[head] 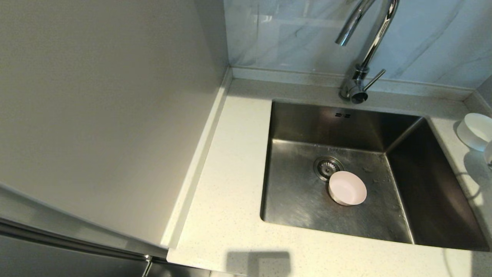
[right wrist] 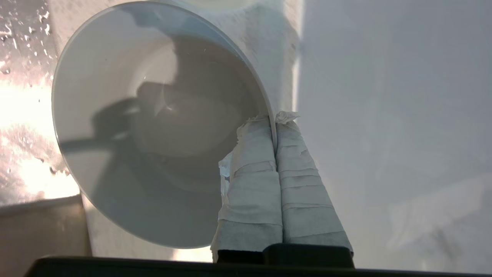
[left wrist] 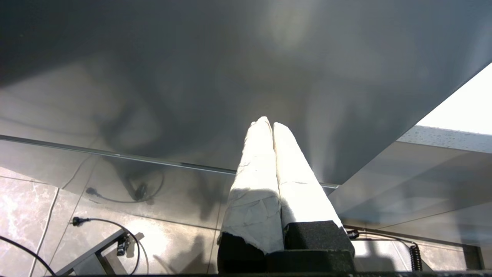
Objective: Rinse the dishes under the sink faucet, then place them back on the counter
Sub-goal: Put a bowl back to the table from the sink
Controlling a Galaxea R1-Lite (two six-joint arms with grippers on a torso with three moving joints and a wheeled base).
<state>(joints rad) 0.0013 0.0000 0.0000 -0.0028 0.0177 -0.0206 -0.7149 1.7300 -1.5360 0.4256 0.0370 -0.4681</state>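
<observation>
A pale pink bowl (head: 347,187) sits upright on the floor of the steel sink (head: 300,200), beside the drain strainer (head: 328,167). The chrome faucet (head: 363,50) rises behind the basin, with no water visible. On the counter (head: 230,161) right of the sink rests a white bowl (head: 476,130). In the right wrist view, my right gripper (right wrist: 275,119) is shut on the rim of another white bowl (right wrist: 153,127), held tilted just over the counter (right wrist: 284,57). My left gripper (left wrist: 269,123) is shut and empty, parked low beside a grey cabinet front.
A tall grey cabinet panel (head: 107,115) bounds the counter's left side. Grey marbled wall tile (head: 423,38) stands behind the faucet. A second bowl's rim (right wrist: 219,3) shows past the held one. Cables lie on the floor (left wrist: 96,223) below the left arm.
</observation>
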